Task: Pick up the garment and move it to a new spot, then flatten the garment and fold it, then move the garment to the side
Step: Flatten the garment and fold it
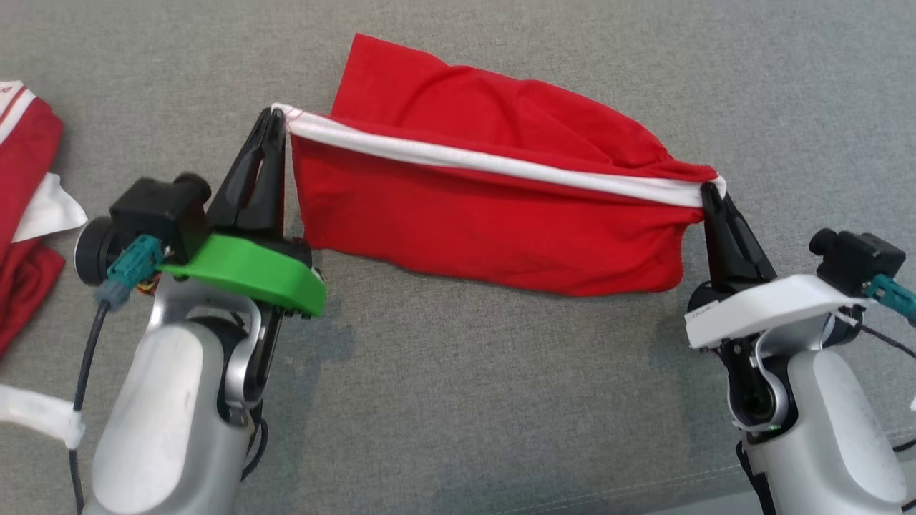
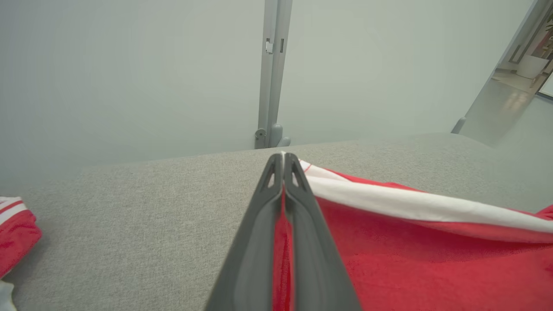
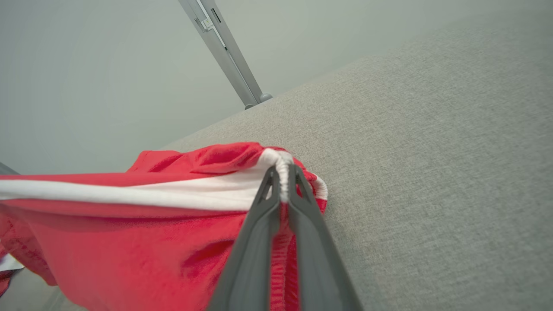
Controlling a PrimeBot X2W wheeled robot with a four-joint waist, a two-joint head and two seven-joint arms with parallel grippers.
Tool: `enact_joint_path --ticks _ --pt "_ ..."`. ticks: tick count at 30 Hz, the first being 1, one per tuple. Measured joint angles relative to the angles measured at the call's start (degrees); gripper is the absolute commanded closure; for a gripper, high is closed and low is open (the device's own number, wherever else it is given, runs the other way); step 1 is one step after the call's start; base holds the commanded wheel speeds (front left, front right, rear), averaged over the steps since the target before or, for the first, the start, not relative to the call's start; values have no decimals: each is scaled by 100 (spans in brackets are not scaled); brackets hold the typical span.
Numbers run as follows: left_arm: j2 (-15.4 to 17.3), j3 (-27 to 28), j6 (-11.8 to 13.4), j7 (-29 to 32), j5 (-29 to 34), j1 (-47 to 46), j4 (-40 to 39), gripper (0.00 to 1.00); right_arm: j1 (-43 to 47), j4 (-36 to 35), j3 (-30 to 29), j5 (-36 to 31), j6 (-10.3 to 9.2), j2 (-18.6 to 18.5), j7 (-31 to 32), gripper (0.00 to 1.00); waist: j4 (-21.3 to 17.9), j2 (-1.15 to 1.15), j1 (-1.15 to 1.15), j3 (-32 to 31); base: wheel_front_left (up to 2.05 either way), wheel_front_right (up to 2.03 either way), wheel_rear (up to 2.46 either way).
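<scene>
The garment (image 1: pixel 494 214) is red with a white band along its top edge, and it hangs stretched between my two grippers above the grey fabric surface (image 1: pixel 458 400). My left gripper (image 1: pixel 275 118) is shut on the band's left end. My right gripper (image 1: pixel 710 189) is shut on the bunched right end. In the left wrist view the garment (image 2: pixel 423 242) runs off to the right of the closed left gripper (image 2: pixel 284 157), with red cloth pinched between the fingers. In the right wrist view the garment (image 3: pixel 129 216) hangs to the left of the closed right gripper (image 3: pixel 283 169).
Another red and white garment (image 1: pixel 25 207) lies at the surface's left edge, also seen as red and white cloth (image 2: pixel 15 233) in the left wrist view. A grey wall with a metal post (image 2: pixel 272 73) stands behind the surface's far edge.
</scene>
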Motion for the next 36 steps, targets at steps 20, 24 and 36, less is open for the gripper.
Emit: enact_joint_path --ticks 20,24,36 --pt "-383 -135 -456 -491 -122 -2839 3483 0 -1922 1572 416 115 -3 -8 -220 0 -385 0 0 1010 0 0 0" --pt "-435 -167 -499 -898 -148 -2881 3740 0 -1830 1425 570 -111 -2 -8 -442 0 -391 0 0 966 0 0 0" --pt "-275 -62 -21 -1818 175 -1853 2637 0 -850 265 180 -938 -3 -199 -979 0 -258 0 0 621 0 0 0"
